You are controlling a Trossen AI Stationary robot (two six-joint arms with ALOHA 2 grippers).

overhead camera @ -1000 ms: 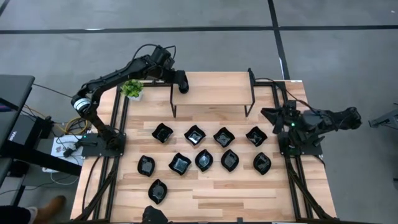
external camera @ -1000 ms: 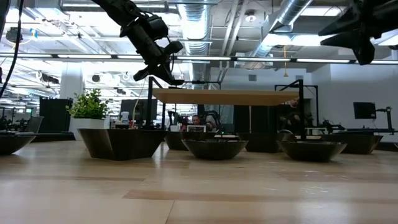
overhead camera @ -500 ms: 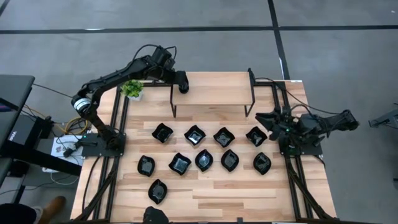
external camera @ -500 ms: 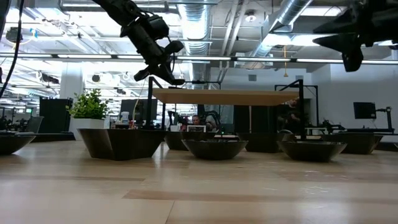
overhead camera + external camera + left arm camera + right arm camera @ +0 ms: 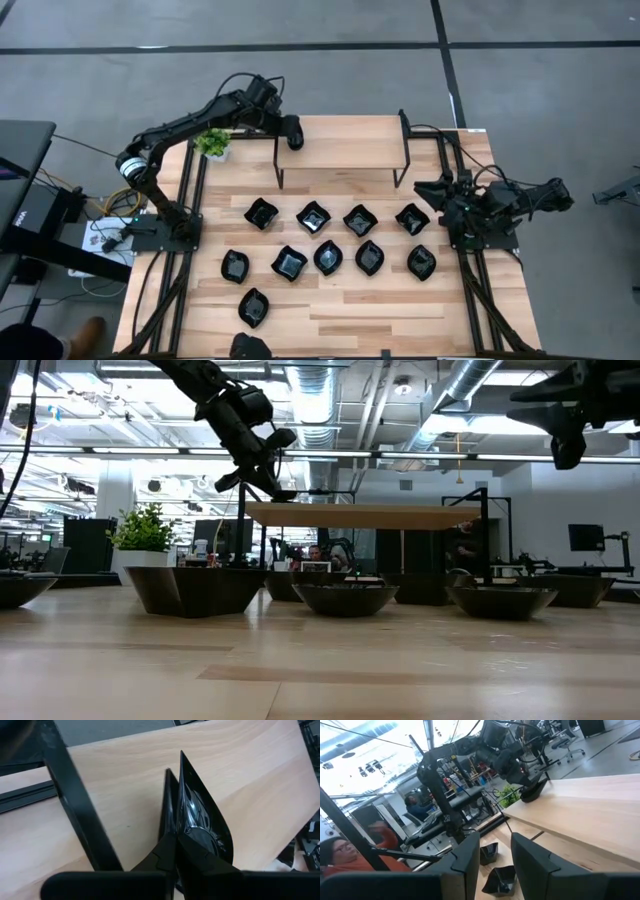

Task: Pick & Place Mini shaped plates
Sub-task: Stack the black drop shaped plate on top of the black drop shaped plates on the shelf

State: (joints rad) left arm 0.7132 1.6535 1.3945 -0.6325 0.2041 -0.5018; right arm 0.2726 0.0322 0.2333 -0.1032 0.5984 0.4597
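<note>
Little has changed over the last second at the left end effector (image 5: 294,133): it is held over the left end of the raised shelf (image 5: 340,140), where it was a second ago, pinched on a plate (image 5: 200,820). In the left wrist view that plate is seen edge-on, clamped by its rim between the pressed-together fingers (image 5: 167,855), with the shelf's wood just beyond it. In the low view the same end effector (image 5: 268,478) hangs a little above the shelf top (image 5: 360,515), so the plate is judged not yet set down.

Little has changed on the right either. The right end effector (image 5: 437,190) has been turned a little and shifted slightly sideways; it is still raised, near its base. Its fingers (image 5: 470,860) are spread with nothing between them, and two plates (image 5: 497,880) lie on the table (image 5: 400,310) just ahead of them.

The remaining ten plates lie untouched below the shelf. It is judged that one placement is about to be finished while the right arm waits near its base.
</note>
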